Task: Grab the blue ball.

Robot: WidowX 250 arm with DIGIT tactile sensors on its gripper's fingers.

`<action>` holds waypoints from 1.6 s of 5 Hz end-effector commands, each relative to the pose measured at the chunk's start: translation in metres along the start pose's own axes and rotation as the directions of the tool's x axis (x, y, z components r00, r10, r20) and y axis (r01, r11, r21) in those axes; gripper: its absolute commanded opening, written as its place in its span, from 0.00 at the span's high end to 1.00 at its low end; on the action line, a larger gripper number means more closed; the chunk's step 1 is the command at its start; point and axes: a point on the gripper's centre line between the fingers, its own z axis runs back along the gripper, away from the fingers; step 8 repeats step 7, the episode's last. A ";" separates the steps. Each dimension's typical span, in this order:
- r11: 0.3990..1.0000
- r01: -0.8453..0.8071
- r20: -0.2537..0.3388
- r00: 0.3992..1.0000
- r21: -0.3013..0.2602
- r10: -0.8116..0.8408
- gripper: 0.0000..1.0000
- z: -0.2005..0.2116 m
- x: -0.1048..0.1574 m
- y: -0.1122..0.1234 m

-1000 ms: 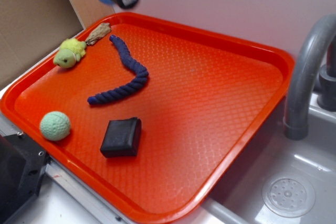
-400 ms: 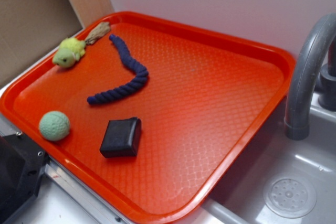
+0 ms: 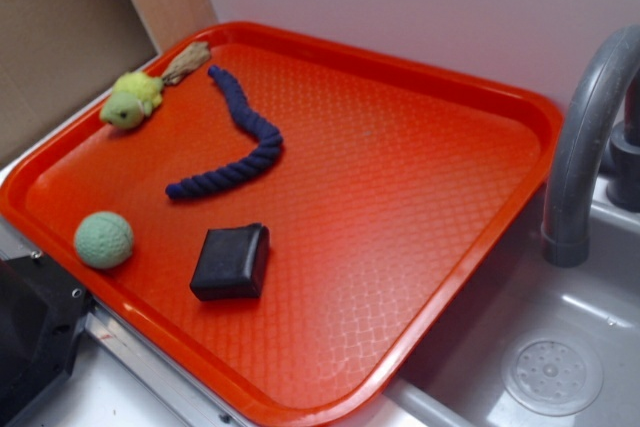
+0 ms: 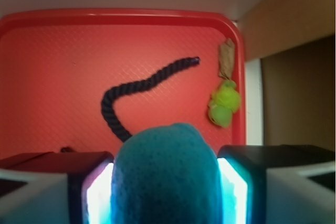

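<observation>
The blue ball (image 4: 167, 174) sits squeezed between the two fingers (image 4: 84, 190) of the gripper (image 4: 166, 192), filling the bottom of the wrist view at six o'clock; the jaws are closed snugly against its sides, held up well above the tray. From the room camera neither ball nor gripper can be seen.

Below lies the orange tray (image 3: 470, 107). A dark navy rope (image 3: 240, 137) curls across its upper left. At about ten o'clock from the rope rests a small yellow-green plush toy (image 3: 128, 100), with a brownish scrap (image 3: 187, 60) beside it. A pale green ball (image 3: 103, 239) sits near the tray's left rim at eight o'clock, and a black block (image 3: 232, 261) lies just to its right. A grey faucet (image 3: 585, 137) stands at three o'clock over the sink (image 3: 560, 347).
</observation>
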 end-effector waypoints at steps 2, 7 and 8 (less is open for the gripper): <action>0.980 0.131 0.077 0.990 -0.151 -0.121 1.00 -0.005 -0.020 -0.030; 0.977 0.176 0.072 0.983 -0.118 -0.168 1.00 -0.026 -0.007 -0.073; 0.977 0.176 0.072 0.983 -0.118 -0.168 1.00 -0.026 -0.007 -0.073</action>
